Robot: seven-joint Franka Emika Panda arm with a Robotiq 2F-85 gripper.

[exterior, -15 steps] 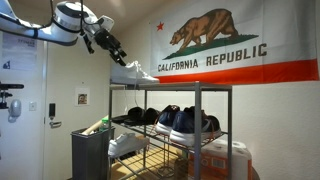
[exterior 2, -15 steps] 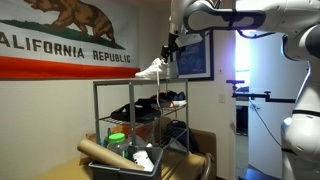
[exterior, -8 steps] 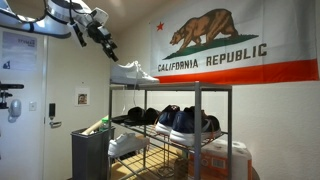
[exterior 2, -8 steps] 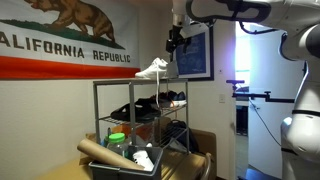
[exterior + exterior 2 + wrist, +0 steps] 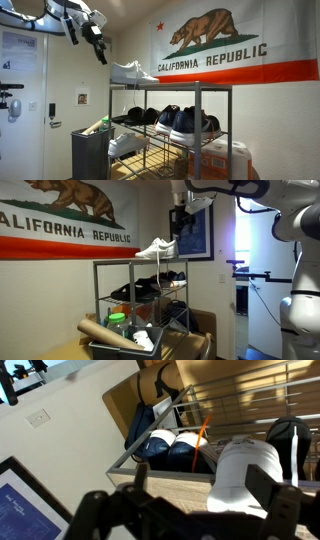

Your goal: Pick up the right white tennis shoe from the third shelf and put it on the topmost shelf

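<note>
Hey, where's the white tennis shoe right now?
In both exterior views the white tennis shoe rests on the topmost shelf of the grey rack, at the end nearest the gripper, which hangs above it without touching.

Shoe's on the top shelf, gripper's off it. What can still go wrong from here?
1. The white shoe sits at the very end of the topmost shelf, heel by the corner; a nudge could tip it off.
2. The gripper hangs close above that heel, jaws open, so a low or sideways move may clip it.
3. In an exterior view a framed picture looks close behind the gripper; a wide swing might hit it.
</note>
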